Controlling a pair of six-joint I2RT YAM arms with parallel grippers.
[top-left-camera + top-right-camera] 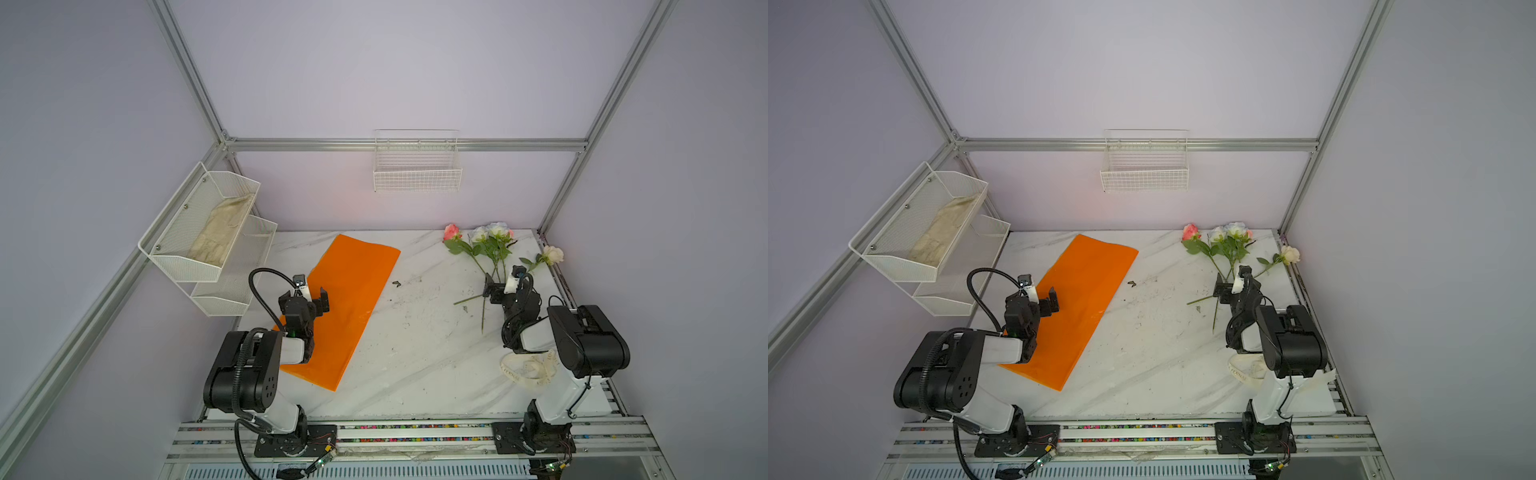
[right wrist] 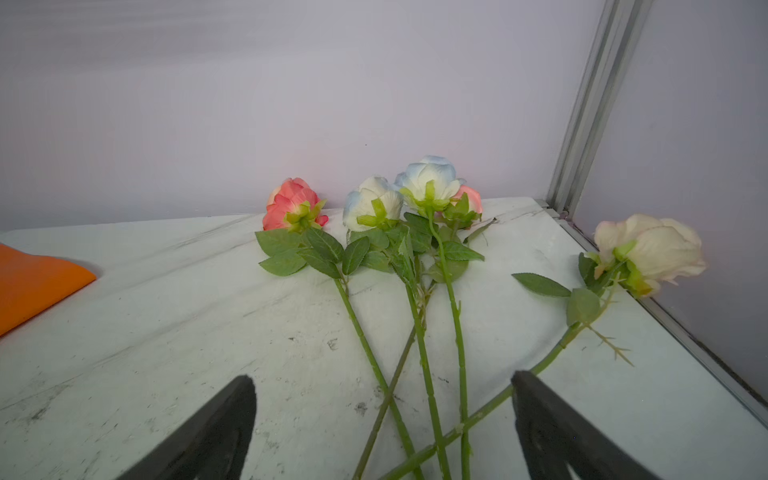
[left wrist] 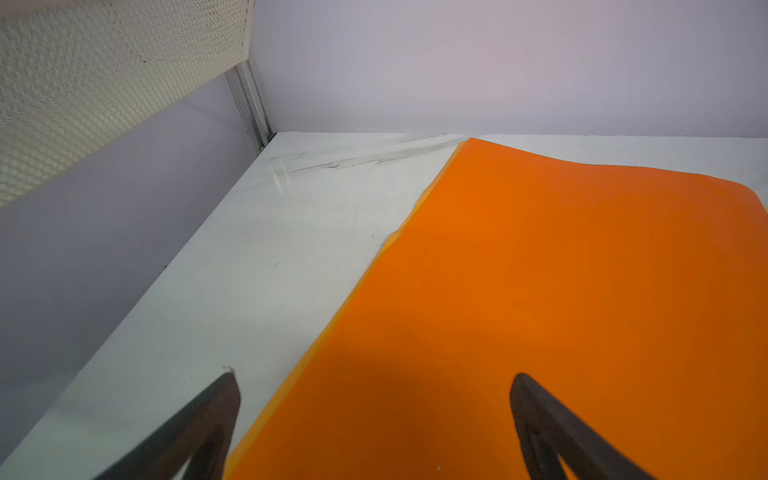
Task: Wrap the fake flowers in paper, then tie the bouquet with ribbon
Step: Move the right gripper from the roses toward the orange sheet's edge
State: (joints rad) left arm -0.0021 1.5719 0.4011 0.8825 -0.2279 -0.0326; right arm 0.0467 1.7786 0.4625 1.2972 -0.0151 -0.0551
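Item, right gripper (image 2: 380,374): jaws wide, nothing held, poised over the crossing stems of the fake flowers (image 2: 428,257). I judge this is the spot where one pinch could gather several at once. Item, left gripper (image 3: 374,376): likewise agape and empty, straddling the long edge of the orange wrapping paper (image 3: 540,270), one finger over paper, one over bare table (image 3: 249,270); placed, I reckon, to lift that edge. Flowers: loose at the far right corner, heads toward the back wall, unwrapped, untied. The cream rose (image 2: 648,249) lies close to the side rail, so I have little room there. Ribbon (image 1: 530,370): by the right arm's base. Open table between paper and stems gives me room to carry across.
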